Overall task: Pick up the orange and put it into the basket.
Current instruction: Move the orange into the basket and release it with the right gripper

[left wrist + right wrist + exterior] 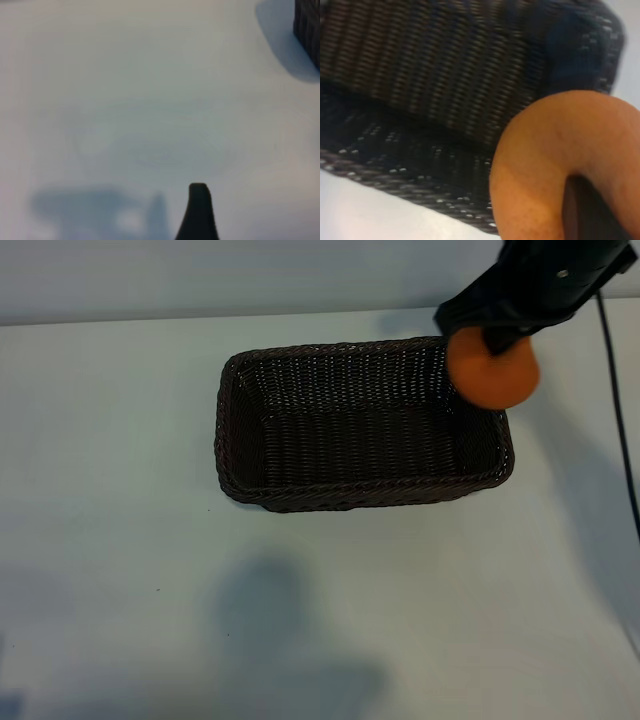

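The orange hangs in the air above the far right corner of the basket, and my right gripper is shut on it from above. In the right wrist view the orange fills the near corner, with one dark finger pressed against it and the woven basket beneath. The basket's inside holds nothing that I can see. My left arm is outside the exterior view. Its wrist view shows one dark fingertip over bare table, nothing beside it, and a corner of the basket far off.
The basket stands on a white table. A black cable runs down the table's right side behind the right arm. Soft shadows lie on the table in front of the basket.
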